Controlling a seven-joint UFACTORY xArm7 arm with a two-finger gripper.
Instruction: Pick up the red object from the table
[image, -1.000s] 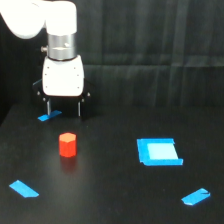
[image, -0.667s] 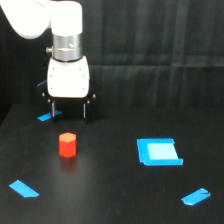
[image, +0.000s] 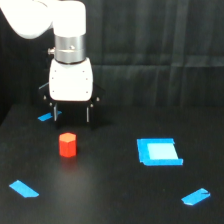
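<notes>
The red object (image: 67, 144) is a small red-orange hexagonal block standing upright on the black table (image: 110, 195), left of centre. My gripper (image: 70, 114) hangs from a white body above and behind the block, a short gap away. Its two dark fingers (image: 88, 113) point down and stand apart, open and empty. The fingertips are just above the table surface level behind the block, not touching it.
A blue square (image: 159, 151) lies to the exterior view's right of the block. Blue tape strips lie at the back left (image: 46, 117), front left (image: 23, 188) and front right (image: 195, 196). A dark curtain hangs behind the table.
The gripper has moved toward the exterior view's right and slightly forward, closer to a spot above the red block. The block has not moved.
</notes>
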